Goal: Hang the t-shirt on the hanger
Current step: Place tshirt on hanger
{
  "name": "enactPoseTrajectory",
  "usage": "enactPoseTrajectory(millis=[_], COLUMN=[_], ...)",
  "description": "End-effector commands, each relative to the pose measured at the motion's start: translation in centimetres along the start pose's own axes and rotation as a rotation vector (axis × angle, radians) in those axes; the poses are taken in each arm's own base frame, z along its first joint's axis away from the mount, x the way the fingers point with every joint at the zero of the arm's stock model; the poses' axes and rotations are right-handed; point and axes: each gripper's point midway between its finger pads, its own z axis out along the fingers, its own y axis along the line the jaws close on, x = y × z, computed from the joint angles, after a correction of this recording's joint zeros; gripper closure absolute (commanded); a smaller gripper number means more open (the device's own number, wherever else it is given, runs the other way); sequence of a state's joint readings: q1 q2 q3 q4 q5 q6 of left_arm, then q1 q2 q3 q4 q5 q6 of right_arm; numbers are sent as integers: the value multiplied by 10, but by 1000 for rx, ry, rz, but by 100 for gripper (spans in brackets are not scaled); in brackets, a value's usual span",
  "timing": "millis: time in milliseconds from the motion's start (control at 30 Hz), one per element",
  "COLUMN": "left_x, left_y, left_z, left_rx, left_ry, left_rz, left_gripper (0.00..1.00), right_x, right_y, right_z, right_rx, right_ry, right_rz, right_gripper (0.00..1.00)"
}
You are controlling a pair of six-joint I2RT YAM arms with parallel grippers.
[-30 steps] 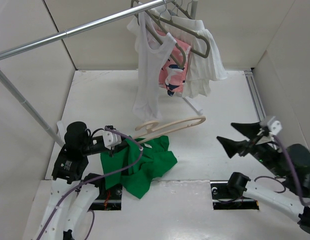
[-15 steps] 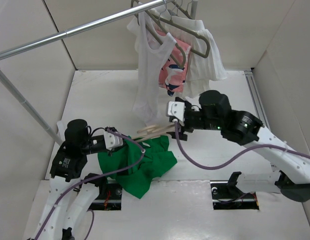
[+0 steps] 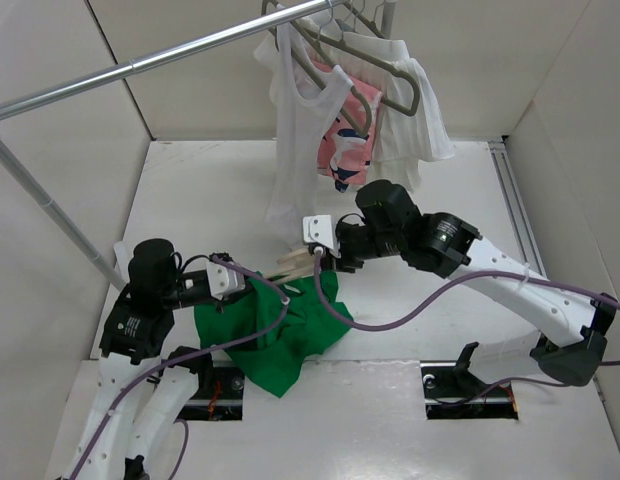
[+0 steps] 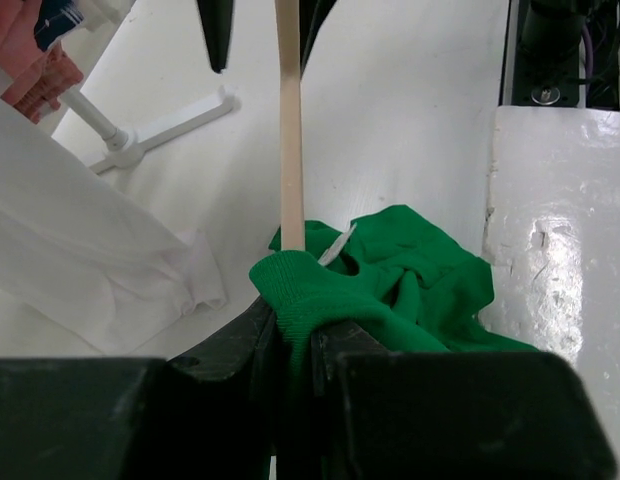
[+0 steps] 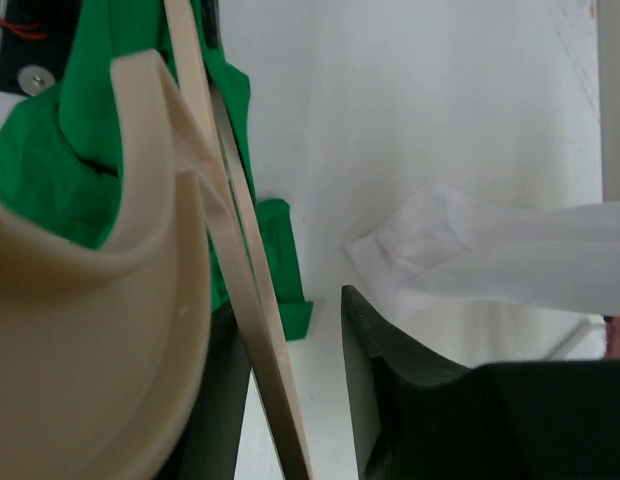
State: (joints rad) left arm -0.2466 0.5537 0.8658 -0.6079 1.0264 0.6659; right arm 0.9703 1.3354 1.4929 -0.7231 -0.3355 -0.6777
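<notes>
Top external view: the right arm has swung in from its parked spot at 3 o'clock within the last second. The right gripper now sits at the hanger, just at 12 o'clock of the t-shirt.

The hanger is still held up above the table. It appears foreshortened, with one end at the shirt's collar.

**Grippers**
- Left gripper: closed, pinching the ribbed collar of the t-shirt and holding it raised. It has held this grip unchanged.
- Right gripper: partly open, straddling one arm of the hanger. A gap shows beside one finger, so it is not clamped.

**Meaning for the task**
- Left wrist view shows the hanger running straight from between the right fingers to the collar opening.
- Judged from this, threading the hanger into the neck is just starting.
- The shirt body is bunched on the table at 7 o'clock of centre.

**Writing**
- The white neck label is visible, but its text is too small to read.
- No brand marks can be made out.
- The tank top hangs from the rail at 12 o'clock.
</notes>
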Motion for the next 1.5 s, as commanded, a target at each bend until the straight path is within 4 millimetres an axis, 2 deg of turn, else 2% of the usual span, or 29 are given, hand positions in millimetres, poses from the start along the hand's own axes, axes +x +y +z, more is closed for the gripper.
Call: enactPoseTrajectory(millis=[0,67,100,167,200,267,333,400,433,567,633,667,767,800,867,933,967,1000,1033,1133,1200,1267,1367,1433,1467], left_x=[-35,-38,-38,-37,-37,-33,-29,-28,-27,-31,-34,-34,-35,-31,-16,-6,12,18,20,32,32,38,45,49,49], left_y=[-1,-2,-3,-4,-4,-4,0,-2,-2,-6,-12,-14,-13,-13,-15,-10,-16,-13,-11,-7,-5,-4,-1,0,1], left_z=[-2,-2,-2,-1,-1,1,2,1,1,0,0,1,3,5,9,9,10,8,6,4,3,3,3,4,4], left_rx=[24,36,37,45,45,49,30,30,30,45,82,99,115,122,151,147,176,165,160,141,131,121,114,110,111], left_ry=[-105,-119,-119,-124,-124,-118,-109,-109,-109,-124,-144,-149,-158,-146,-104,-60,-5,32,49,107,111,135,157,164,163], left_rz=[60,71,60,61,61,50,38,40,40,59,75,67,80,66,16,79,29,57,109,92,128,122,139,149,162], left_gripper=[100,100,100,100,100,100,100,91,89,88,88,86,82,80,78,78,78,78,78,75,72,63,58,60,68], right_x=[-14,-13,-18,-12,-15,-21,-38,-46,-58,-76,-83,-84,-91,-94,-101,-104,-103,-103,-105,-107,-107,-109,-114,-112,-114], right_y=[-3,-1,-2,0,-2,-4,-5,-4,-5,-8,-10,-4,-3,2,-2,-1,-3,-3,-5,-5,-5,-6,-5,-2,-3], right_z=[2,6,6,13,13,18,20,21,19,17,16,20,28,29,28,30,30,30,26,22,22,18,13,15,14], right_rx=[16,10,13,4,11,19,25,26,36,53,57,31,13,-4,6,7,15,15,30,36,36,41,40,26,31], right_ry=[-83,-91,-110,-98,-110,-153,-219,-246,-280,-348,-376,-380,-391,-400,-415,-415,-411,-411,-412,-421,-421,-428,-447,-445,-452], right_rz=[-32,-25,-31,-3,2,4,-13,-8,-26,-39,-41,-43,-50,-55,-62,-65,-63,-63,-64,-68,-68,-71,-70,-69,-73], right_gripper=[56,58,66,83,100,100,100,100,100,100,100,100,100,100,100,100,100,100,100,100,100,100,100,100,100])
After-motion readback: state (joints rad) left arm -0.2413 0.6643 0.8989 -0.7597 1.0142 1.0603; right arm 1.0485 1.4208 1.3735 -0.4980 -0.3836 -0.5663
